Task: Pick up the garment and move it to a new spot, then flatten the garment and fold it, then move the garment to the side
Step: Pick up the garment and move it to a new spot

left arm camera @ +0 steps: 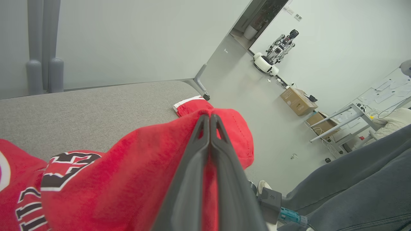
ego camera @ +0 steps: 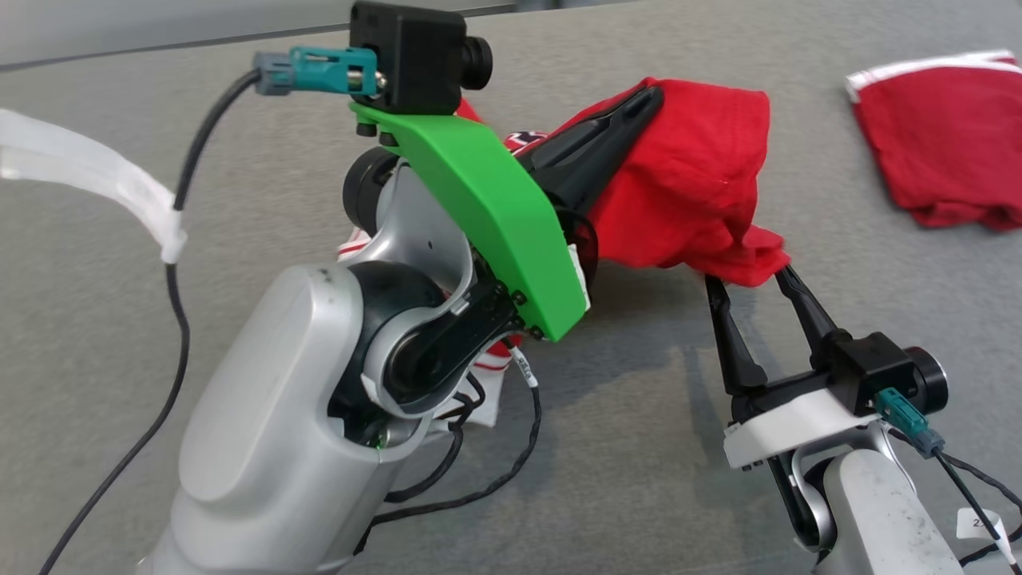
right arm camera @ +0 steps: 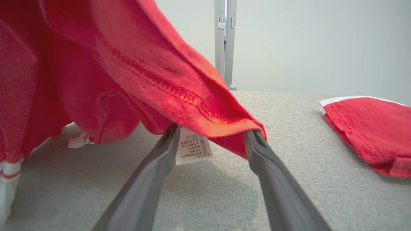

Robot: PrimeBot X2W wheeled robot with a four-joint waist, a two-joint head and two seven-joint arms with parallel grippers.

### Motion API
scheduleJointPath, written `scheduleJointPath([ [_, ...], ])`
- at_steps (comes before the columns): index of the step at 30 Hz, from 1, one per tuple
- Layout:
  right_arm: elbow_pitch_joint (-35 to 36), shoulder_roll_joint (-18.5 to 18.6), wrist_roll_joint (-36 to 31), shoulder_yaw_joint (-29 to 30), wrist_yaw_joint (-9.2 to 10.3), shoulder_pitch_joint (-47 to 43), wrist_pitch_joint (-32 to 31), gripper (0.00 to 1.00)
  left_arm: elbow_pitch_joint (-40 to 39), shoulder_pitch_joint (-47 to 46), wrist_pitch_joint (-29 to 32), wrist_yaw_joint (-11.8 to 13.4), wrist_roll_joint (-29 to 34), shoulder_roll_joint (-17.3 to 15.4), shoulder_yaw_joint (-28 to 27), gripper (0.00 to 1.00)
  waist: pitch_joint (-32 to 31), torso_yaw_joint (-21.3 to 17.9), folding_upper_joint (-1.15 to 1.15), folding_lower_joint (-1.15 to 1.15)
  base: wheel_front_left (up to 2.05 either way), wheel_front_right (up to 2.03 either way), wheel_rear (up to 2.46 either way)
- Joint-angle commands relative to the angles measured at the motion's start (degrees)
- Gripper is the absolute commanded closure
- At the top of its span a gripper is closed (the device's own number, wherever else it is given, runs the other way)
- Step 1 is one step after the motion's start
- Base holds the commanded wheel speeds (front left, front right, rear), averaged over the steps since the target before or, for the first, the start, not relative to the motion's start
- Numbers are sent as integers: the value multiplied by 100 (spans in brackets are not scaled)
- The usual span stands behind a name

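A red garment [ego camera: 687, 184] with white trim and a dark printed number hangs lifted above the grey table [ego camera: 639, 463]. My left gripper [ego camera: 651, 92] is shut on a fold of it near the top; in the left wrist view the two fingers press together at their tips [left arm camera: 209, 117] with red cloth [left arm camera: 128, 179] around them. My right gripper [ego camera: 749, 281] stands open below the garment's low hanging corner. In the right wrist view the hem [right arm camera: 205, 112] drapes over both fingertips of the right gripper [right arm camera: 212, 134], and a white label [right arm camera: 192, 146] hangs between them.
A second red cloth with a white edge [ego camera: 942, 136] lies flat at the table's far right, also seen as a red cloth [right arm camera: 369, 131]. A person's grey trouser legs [left arm camera: 353, 186] are beside the table. Dark cables [ego camera: 176, 319] trail along my left arm.
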State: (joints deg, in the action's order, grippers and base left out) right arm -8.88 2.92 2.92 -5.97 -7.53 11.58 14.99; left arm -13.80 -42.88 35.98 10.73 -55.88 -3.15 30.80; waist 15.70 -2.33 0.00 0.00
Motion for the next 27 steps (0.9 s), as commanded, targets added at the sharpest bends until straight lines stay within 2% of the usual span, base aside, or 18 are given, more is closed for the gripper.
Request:
scheduleJointPath([
  [1,25,6,89,14,8,-58,25,0,83,35,-5,92,104,-32,23,100,132,-862,0,0,0,0,0],
  [6,68,5,380,-29,8,9,26,0,857,214,-348,235,487,-128,44,100,310,-1370,0,0,0,0,0],
  [10,99,0,548,-64,8,6,25,0,1868,159,-974,130,777,-114,34,100,418,-1645,0,0,0,0,0],
  [15,93,0,674,-132,8,17,25,0,3237,-204,-1935,-18,793,-16,-23,100,489,-1923,0,0,0,0,0],
  [17,90,-1,726,-209,8,-11,25,0,3792,-324,-2329,5,673,-11,-101,100,500,-2022,0,0,0,0,0],
  [18,85,0,748,-256,8,-48,24,0,4052,-409,-2528,-18,641,5,-131,79,490,-2063,0,0,0,0,0],
  [19,71,4,748,-295,8,-102,23,0,4258,-485,-2702,-30,509,8,-185,47,473,-2099,0,0,0,0,0],
  [20,44,5,726,-323,8,-161,23,0,4414,-561,-2898,-50,335,11,-218,0,447,-2118,0,0,0,0,0],
  [24,-17,4,607,-301,8,-335,23,0,4830,-796,-3449,-147,-466,11,-76,0,373,-2068,0,0,0,0,0],
  [27,-43,3,456,-270,8,-443,23,0,4988,-1073,-3698,-189,-1132,10,404,0,320,-1896,0,0,0,0,0],
])
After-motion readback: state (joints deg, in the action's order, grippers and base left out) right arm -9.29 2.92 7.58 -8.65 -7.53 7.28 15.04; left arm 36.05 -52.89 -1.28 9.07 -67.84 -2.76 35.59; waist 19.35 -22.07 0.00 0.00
